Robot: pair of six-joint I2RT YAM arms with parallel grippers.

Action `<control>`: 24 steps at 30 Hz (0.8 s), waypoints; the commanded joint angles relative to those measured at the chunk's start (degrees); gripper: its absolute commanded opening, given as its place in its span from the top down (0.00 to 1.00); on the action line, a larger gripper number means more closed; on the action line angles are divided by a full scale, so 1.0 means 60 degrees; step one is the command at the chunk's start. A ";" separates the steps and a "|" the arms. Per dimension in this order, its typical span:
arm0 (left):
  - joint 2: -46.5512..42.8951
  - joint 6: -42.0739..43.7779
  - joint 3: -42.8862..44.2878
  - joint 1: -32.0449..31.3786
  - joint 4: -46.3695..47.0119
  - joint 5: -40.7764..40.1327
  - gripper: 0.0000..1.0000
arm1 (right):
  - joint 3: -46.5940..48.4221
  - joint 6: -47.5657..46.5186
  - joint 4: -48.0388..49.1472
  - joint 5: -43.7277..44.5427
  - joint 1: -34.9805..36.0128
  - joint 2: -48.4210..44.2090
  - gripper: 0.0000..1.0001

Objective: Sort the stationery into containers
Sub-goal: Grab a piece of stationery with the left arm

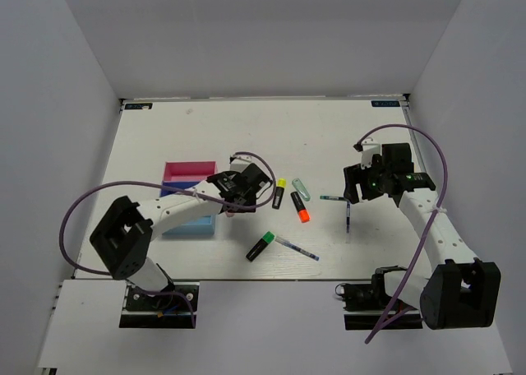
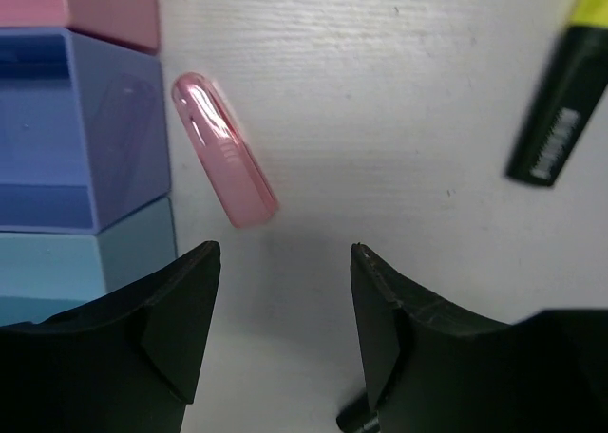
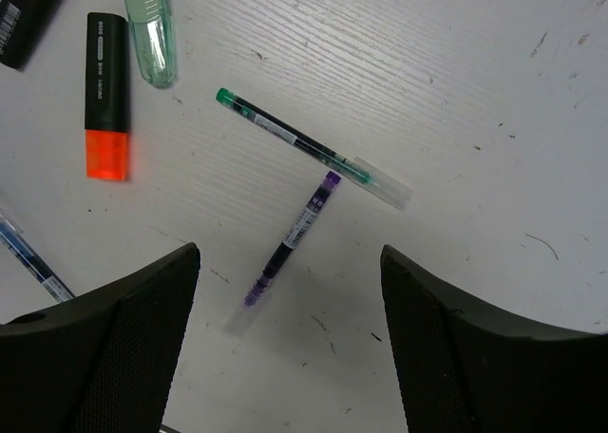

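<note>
While the left arm [image 1: 177, 210] stoops near the pink piece [image 2: 224, 151], only the right jaws gape wide

The left arm [image 1: 177, 210] and the right arm [image 1: 438, 231] are made of white tube-shaped links with bulky black joint housings [image 1: 122, 237]. A thin purple cable [image 1: 445, 169] loops along each arm. The left gripper [image 2: 285, 253] and the right gripper [image 3: 290, 251] have matte black fingers [image 3: 114, 348], and those of the right one are finely textured.

On table [image 1: 246, 136], left of centre: block of trays [image 1: 187, 173]. Just right of trays, near their wall: small piece [image 2: 224, 150]. Farther right: clear green piece among three scattered highlighters [image 1: 301, 208]. Right again: two pens [image 3: 302, 146], end meeting side.
</note>
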 commanded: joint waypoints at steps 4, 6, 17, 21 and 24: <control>0.0536 -0.0931 0.0096 0.0083 0.0687 -0.1914 0.32 | 0.0375 0.0132 0.0024 -0.0222 0.0029 -0.0127 0.21; 0.0698 -0.1105 0.0066 0.0038 0.0833 -0.2033 0.32 | 0.0375 0.0162 -0.0005 -0.0251 0.0014 -0.0098 0.21; 0.1475 -0.2352 -0.0299 -0.0152 0.1083 -0.2926 0.31 | 0.0389 0.0176 0.0010 -0.0237 -0.0015 -0.0142 0.21; 0.1563 -0.2600 -0.0518 -0.0138 0.1127 -0.3087 0.31 | 0.0389 0.0191 0.0024 -0.0266 -0.0030 -0.0171 0.20; 0.1578 -0.2850 -0.0752 -0.0152 0.1330 -0.3234 0.31 | 0.0404 0.0220 0.0024 -0.0237 -0.0030 -0.0230 0.20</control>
